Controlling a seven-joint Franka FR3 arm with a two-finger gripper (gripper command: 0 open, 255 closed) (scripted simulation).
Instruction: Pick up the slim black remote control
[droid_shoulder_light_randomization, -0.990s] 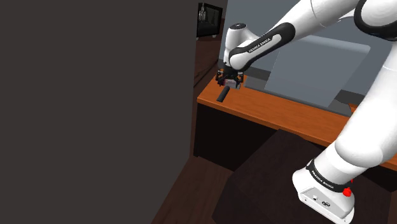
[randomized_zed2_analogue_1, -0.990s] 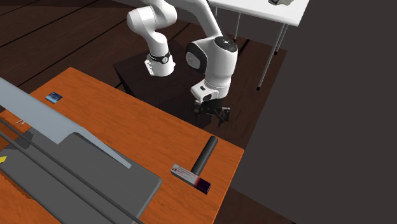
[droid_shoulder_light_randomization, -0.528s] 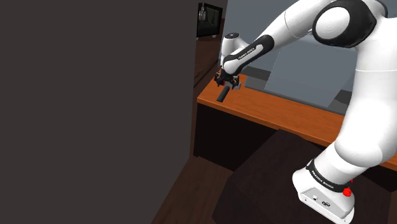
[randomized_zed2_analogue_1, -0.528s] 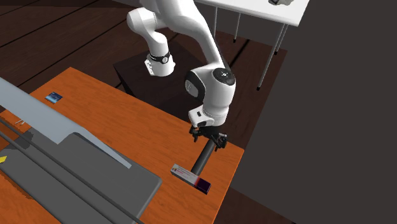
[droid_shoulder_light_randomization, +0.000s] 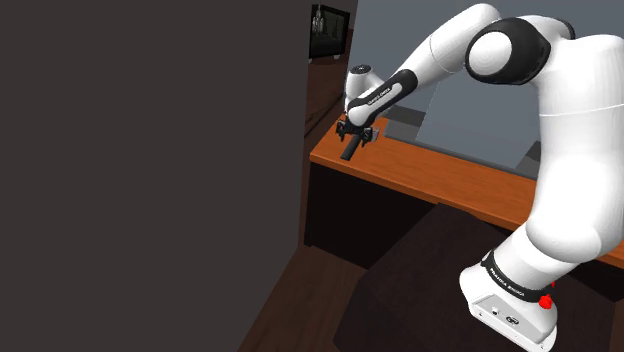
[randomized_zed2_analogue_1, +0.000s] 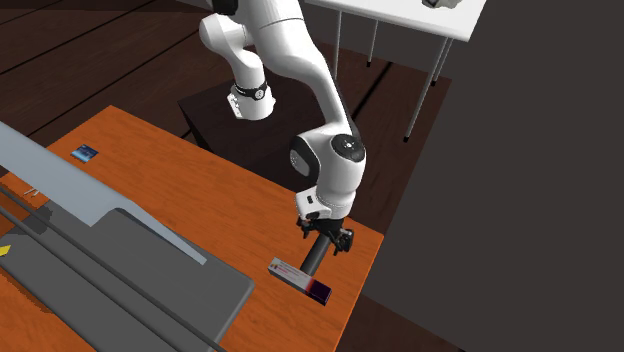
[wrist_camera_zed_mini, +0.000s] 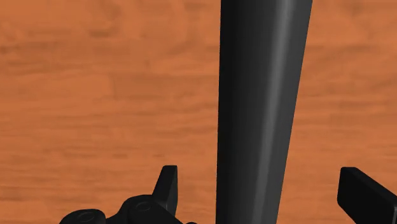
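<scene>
- So, shoulder view: gripper hangs low over the desk corner, right above the remote, a slim black stick lying flat on the orange wood.
- Second exterior view: remote is a long, narrow, plain black bar near the desk edge, one end just beside a small flat box.
- Wrist view: fingers stand wide apart either side of the remote, not touching it; smooth dark body, faint sheen down one side.
</scene>
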